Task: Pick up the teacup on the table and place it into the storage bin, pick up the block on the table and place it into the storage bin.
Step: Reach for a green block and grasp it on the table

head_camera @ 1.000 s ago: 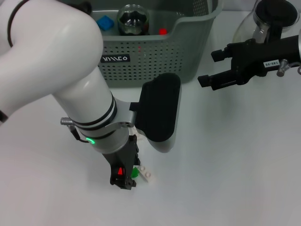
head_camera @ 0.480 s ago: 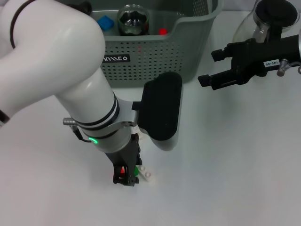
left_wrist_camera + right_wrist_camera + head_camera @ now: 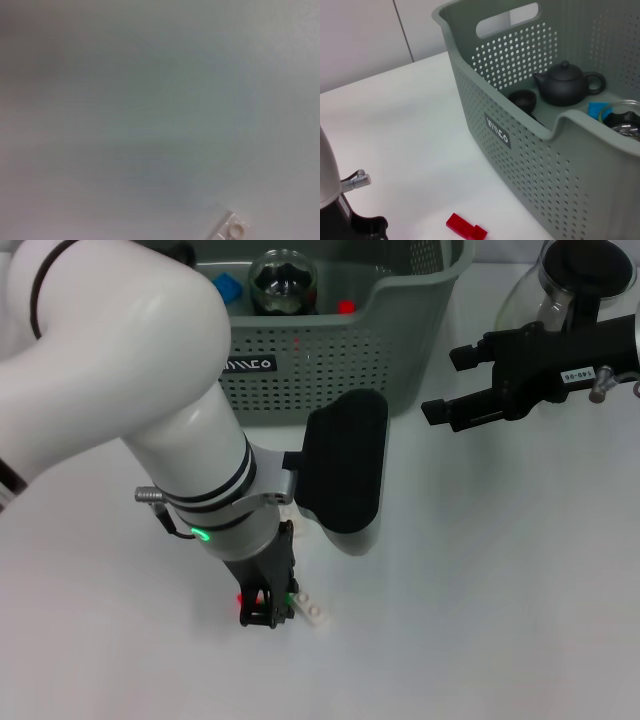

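Two jobs make up this task, and I judge the first done: a small dark teacup [image 3: 522, 100] sits inside the large grey-green perforated plastic storage bin [image 3: 330, 370], beside a dark clay teapot [image 3: 565, 82].

At six o'clock in the head view, the left gripper [image 3: 263, 608] is down on the white table [image 3: 480, 570], its black fingers astride a small red block [image 3: 466, 227]; whether they have closed on it I cannot tell. A white studded brick [image 3: 312, 611] lies just beside them at three o'clock.

At two o'clock the right gripper [image 3: 448, 385] hovers with jaws apart, empty. Lifting and binning the block remains.
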### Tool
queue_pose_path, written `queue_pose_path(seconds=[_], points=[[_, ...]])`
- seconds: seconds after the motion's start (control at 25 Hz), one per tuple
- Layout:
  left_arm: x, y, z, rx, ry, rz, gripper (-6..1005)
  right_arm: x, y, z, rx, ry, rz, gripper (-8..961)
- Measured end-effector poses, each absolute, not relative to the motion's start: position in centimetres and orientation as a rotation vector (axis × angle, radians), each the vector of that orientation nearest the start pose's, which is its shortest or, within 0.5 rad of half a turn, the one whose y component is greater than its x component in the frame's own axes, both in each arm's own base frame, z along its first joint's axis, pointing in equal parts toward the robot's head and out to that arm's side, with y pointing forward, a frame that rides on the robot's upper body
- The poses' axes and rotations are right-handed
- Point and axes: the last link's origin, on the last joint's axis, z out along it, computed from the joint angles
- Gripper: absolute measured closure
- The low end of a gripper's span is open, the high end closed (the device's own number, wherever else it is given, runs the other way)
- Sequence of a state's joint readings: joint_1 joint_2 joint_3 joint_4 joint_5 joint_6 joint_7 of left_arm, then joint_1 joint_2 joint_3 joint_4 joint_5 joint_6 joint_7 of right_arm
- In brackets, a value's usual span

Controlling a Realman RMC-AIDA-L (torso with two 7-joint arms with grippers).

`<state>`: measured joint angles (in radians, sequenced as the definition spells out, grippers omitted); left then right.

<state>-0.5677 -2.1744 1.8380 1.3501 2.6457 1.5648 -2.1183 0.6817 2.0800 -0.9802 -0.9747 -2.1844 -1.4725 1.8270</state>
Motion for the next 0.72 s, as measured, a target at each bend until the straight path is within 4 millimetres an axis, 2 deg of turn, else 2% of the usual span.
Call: queue_pose_path(seconds=[0.4, 0.6, 0.72], points=[[-16.02, 28.59, -9.40, -3.021, 0.072, 0.967, 819, 18.39, 38.16, 0.43, -2.864, 0.543, 0.222, 22], [-15.86, 28.65, -9.29, -3.018, 0.075, 0.965, 890, 18.44, 38.13, 0.45, -2.864, 0.544, 0.222, 23], [-15.56, 28.79, -9.19, -3.009, 0.085, 0.956, 892, 18.50, 38.10, 0.45, -2.863, 0.546, 0.222, 23]])
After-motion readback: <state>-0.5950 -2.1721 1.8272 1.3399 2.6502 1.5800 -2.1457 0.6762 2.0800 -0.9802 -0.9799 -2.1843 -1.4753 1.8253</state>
